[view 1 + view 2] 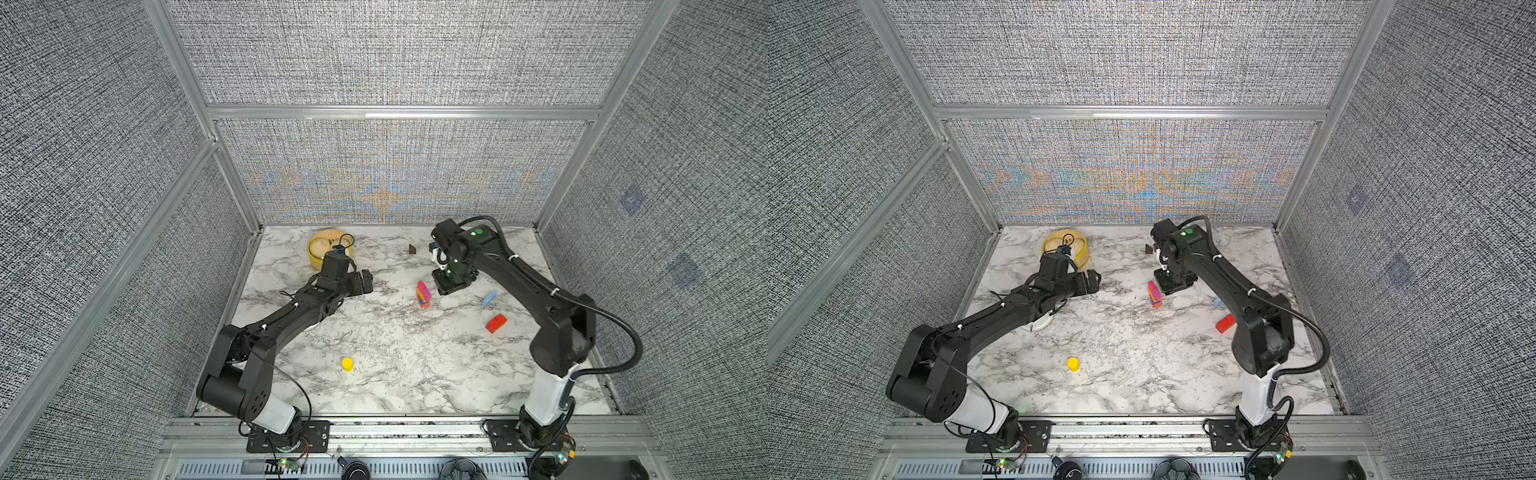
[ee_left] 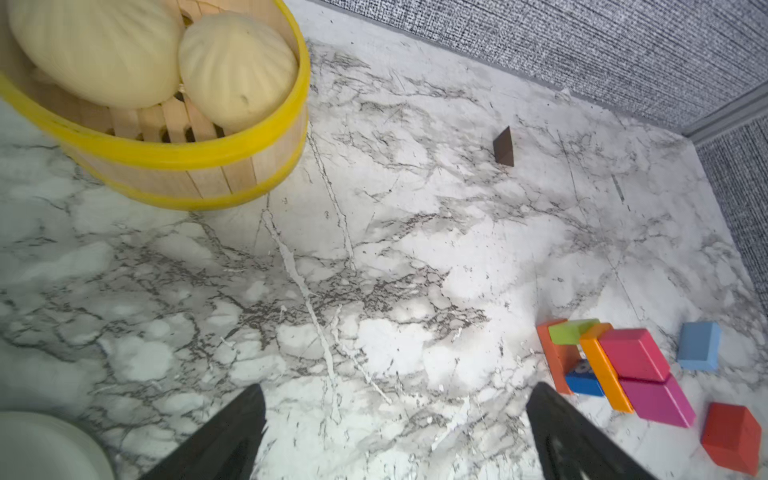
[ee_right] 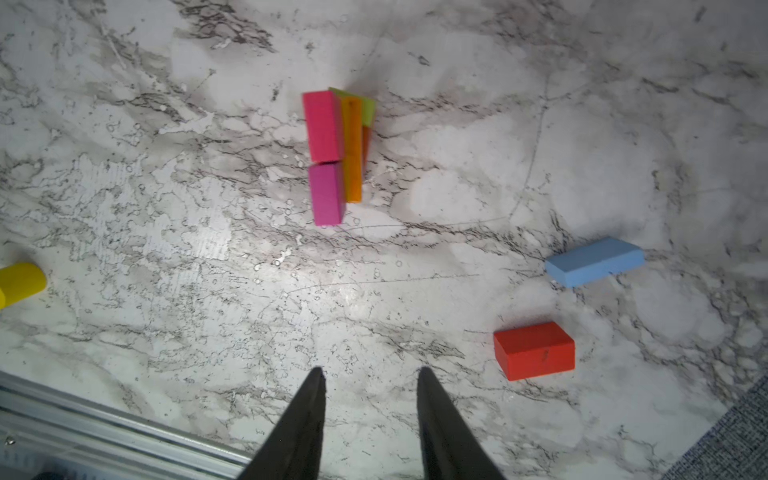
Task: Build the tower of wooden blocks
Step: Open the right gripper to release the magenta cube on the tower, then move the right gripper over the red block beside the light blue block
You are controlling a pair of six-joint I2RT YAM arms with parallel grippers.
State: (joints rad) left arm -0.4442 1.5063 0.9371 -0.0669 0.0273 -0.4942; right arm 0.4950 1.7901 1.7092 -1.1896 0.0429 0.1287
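Note:
The tower [image 1: 424,294] [image 1: 1154,295] is a short column of wood blocks near mid-table: pink on top, then orange, lime and blue. It also shows in the right wrist view [image 3: 336,153] and the left wrist view [image 2: 615,365]. My right gripper [image 1: 445,287] [image 3: 369,372] hovers just right of the tower, open and holding nothing. My left gripper [image 1: 365,282] [image 2: 397,390] is wide open and empty, well left of the tower. Loose blocks lie about: a light blue bar [image 1: 489,298], a red block [image 1: 496,323], a yellow cylinder [image 1: 347,364] and a dark brown piece [image 1: 412,249].
A round yellow basket [image 1: 314,249] [image 2: 166,153] of buns sits at the back left, partly hidden behind my left wrist. A white round clock [image 1: 1038,325] lies under the left arm. Grey fabric walls enclose the marble table [image 1: 395,374] on three sides.

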